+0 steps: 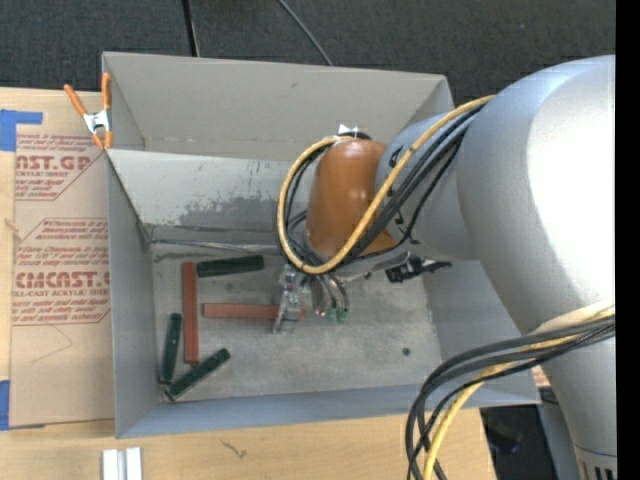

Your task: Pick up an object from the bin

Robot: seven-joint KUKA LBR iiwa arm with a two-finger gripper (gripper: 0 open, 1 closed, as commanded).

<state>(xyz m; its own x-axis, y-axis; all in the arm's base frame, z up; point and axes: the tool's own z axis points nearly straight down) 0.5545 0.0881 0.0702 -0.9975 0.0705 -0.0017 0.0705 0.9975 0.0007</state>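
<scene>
My gripper (pixel 288 315) hangs low over the bin floor near its middle, its tip at the right end of a flat red-brown bar (pixel 236 311) that lies crosswise. Whether the fingers touch or close on the bar cannot be made out. A second red-brown bar (pixel 189 311) lies lengthwise to the left of it. A dark green stick (pixel 230 265) rests just behind them near the back wall.
Two more dark green sticks lie in the bin's front left corner, one upright along the left wall (pixel 171 348), one slanted (pixel 199 371). The arm with its orange cover and yellow cables fills the bin's right side.
</scene>
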